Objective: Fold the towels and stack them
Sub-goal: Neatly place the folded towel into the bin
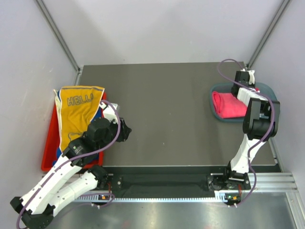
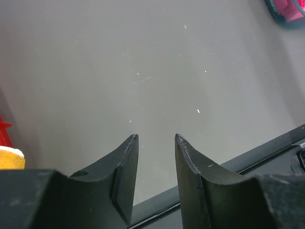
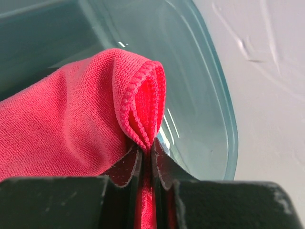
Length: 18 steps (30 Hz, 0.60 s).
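Right gripper (image 3: 147, 150): jaws are clenched on a folded hem of the pink towel (image 3: 71, 129). The hem bulges up in a loop just above the fingertips. The rest of the towel lies inside the bin (image 3: 209, 95), spreading toward 9 o'clock in the wrist view. The bin's rim curves past at 3 o'clock.

Left gripper (image 2: 156, 137): jaws are released, parted by a narrow gap. They grasp nothing and hang over the bare table (image 2: 143, 62).

Top view: the bin (image 1: 269, 90) sits at the table's 2 o'clock edge with the pink towel (image 1: 228, 105) in it and the right gripper (image 1: 237, 90) above it. The yellow towel (image 1: 76, 114) is draped over the red tray (image 1: 47, 152) at 9 o'clock, lettered side up. The left gripper (image 1: 125, 130) is just beside it, toward the table centre. Nothing lies between the two grippers.

Only the right wrist view shows the pinch on the hem. The left wrist view shows a corner of the yellow towel (image 2: 12, 159) at 8 o'clock.
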Each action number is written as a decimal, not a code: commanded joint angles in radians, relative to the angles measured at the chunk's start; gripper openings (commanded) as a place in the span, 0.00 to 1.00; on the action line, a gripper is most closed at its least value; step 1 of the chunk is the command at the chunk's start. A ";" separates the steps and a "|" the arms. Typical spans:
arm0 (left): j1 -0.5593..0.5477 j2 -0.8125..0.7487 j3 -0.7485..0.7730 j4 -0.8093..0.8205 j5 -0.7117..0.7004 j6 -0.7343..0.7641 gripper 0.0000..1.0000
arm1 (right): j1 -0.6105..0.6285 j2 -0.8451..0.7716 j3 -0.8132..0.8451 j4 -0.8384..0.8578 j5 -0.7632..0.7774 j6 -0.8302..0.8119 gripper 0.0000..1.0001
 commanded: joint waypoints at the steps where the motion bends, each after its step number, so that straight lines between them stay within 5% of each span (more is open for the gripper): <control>1: -0.003 -0.009 0.000 0.026 -0.016 -0.009 0.42 | -0.032 -0.019 0.045 0.040 0.016 0.001 0.00; 10: -0.006 -0.009 -0.002 0.027 -0.013 -0.007 0.42 | -0.063 -0.020 0.054 0.009 -0.007 0.038 0.00; 18: -0.009 -0.013 -0.002 0.027 -0.011 -0.007 0.43 | -0.067 -0.040 0.077 -0.061 -0.029 0.127 0.57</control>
